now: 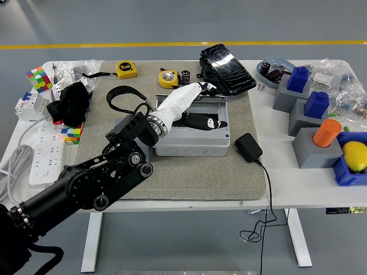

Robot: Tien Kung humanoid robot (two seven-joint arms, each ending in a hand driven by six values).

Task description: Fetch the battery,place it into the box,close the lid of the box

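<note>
Grey floor surrounds the white worktop (289, 189); my left robot hand (200, 117), black and white fingers apart and gripping nothing, presses the box (192, 144) lid shut, battery presumably hidden inside

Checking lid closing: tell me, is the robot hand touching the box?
Touching: head view shows the robot hand with its fingers against the box.

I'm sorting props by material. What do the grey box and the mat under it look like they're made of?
The grey box looks like moulded matte plastic: even grey walls, rounded corners. The mat looks like coarse felt or foam with a speckled, fuzzy surface; which one is unclear.
</note>
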